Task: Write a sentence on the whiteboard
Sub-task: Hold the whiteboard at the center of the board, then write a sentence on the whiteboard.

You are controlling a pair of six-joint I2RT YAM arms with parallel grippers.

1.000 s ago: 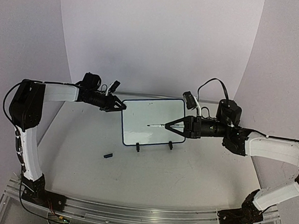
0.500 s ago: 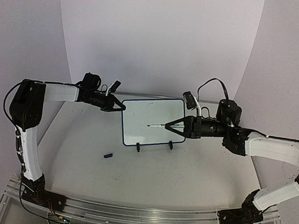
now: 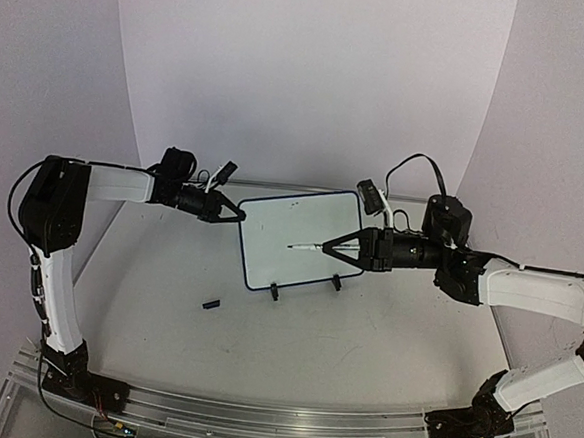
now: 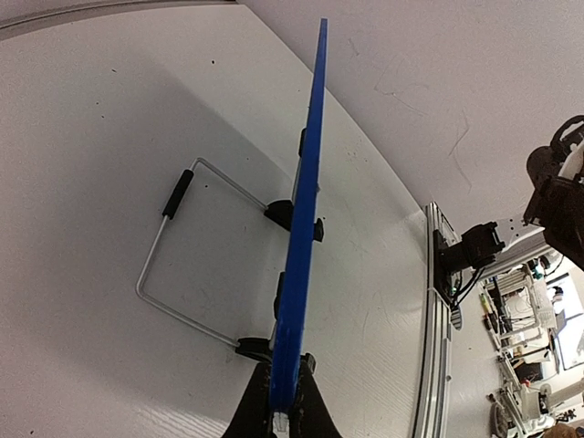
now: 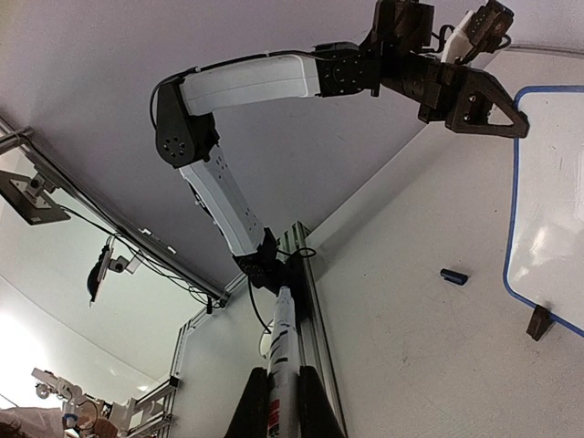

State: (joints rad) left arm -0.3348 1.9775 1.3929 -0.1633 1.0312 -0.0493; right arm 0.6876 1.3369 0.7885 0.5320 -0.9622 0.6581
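Finds no lettering on the whiteboard, upright on its clip feet on the counter; judges the sentence not begun, all of it outstanding. Notes left fingers clamped on the board's upper-left corner, right fingers closed on the marker (tip near the face, contact unclear). Reads no legible brand or label; marker print too blurred.

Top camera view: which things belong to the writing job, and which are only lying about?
In use: small white rectangular whiteboard with dark-blue rim, clamped by left gripper; slim white marker pen in right gripper.
Lying about: small black cylindrical cap.
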